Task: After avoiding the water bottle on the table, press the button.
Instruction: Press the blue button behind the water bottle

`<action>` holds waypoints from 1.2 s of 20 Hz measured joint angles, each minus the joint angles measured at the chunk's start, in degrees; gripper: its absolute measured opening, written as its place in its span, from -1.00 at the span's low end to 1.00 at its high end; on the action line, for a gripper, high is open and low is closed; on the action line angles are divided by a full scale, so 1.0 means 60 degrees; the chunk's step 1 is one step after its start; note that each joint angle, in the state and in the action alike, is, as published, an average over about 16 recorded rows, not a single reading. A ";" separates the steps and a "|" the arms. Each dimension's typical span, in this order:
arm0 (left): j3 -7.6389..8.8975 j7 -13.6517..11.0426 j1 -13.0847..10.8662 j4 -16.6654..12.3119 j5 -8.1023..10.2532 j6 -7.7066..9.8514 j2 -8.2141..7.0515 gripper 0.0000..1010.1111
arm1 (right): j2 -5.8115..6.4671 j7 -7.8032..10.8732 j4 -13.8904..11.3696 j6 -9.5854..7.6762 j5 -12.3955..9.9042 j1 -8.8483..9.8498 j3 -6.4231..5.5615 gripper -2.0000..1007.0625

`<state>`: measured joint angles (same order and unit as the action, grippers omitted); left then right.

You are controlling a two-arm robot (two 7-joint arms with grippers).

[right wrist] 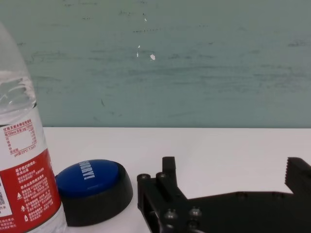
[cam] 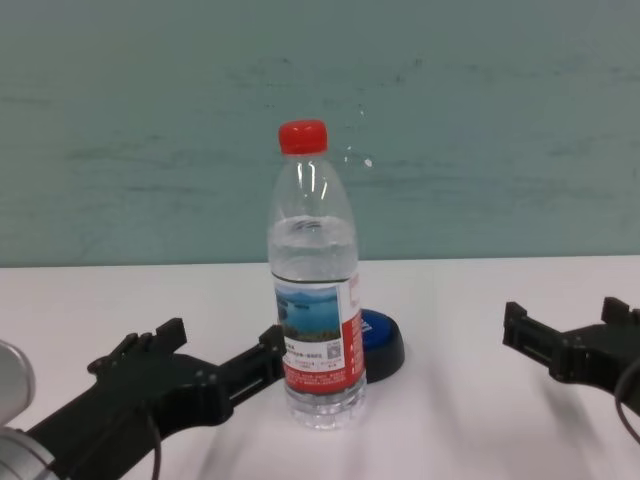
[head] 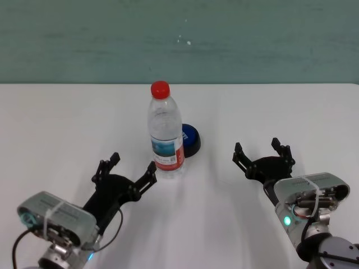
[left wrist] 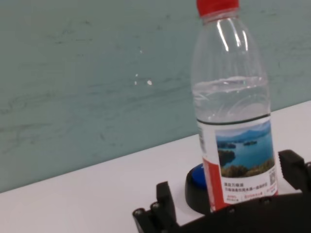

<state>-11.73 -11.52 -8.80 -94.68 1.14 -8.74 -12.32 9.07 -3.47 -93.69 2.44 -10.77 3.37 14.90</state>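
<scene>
One button [head: 189,140] sits just right of centre in the head view: a blue top on a black dome base, resting on the white table [head: 67,123]. White lettering crosses the blue top (seen in the right wrist view, too small to read with certainty). One water bottle [head: 166,130] stands upright directly in front of it, at the centre of the frame, hiding the button's left part; whether the two touch cannot be told. The bottle is clear, with a red cap [head: 160,88], and is filled to near the shoulder. Its label carries a blue lake-and-hills picture above a red band with small white print and a QR code; none of the print is legible.

Two grippers appear, both black and low over the table. The left gripper [head: 133,170], in the lower left, has its fingers spread apart and holds nothing; its right fingertip lies just beside the bottle's base. The right gripper [head: 262,151], right of centre, is likewise spread wide and holds nothing, well apart from the button. A teal wall [head: 179,39] fills the upper frame.
</scene>
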 joint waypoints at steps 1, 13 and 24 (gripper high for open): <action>-0.0010 0.0001 0.0007 0.0004 -0.0009 0.0004 0.0010 1.00 | 0.0000 0.0000 0.0000 0.0000 0.0000 0.0000 0.0000 0.99; -0.0141 0.0048 0.0103 0.0057 -0.0141 0.0014 0.0120 1.00 | 0.0001 0.0000 0.0000 0.0000 0.0000 0.0000 0.0000 0.99; -0.0192 0.0114 0.0212 0.0151 -0.0228 0.0054 0.0217 1.00 | 0.0001 0.0000 0.0000 0.0000 0.0000 0.0000 0.0000 0.99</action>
<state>-12.89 -10.84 -7.53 -93.78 -0.23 -8.41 -11.01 9.07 -3.47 -93.69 2.44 -10.77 3.37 14.90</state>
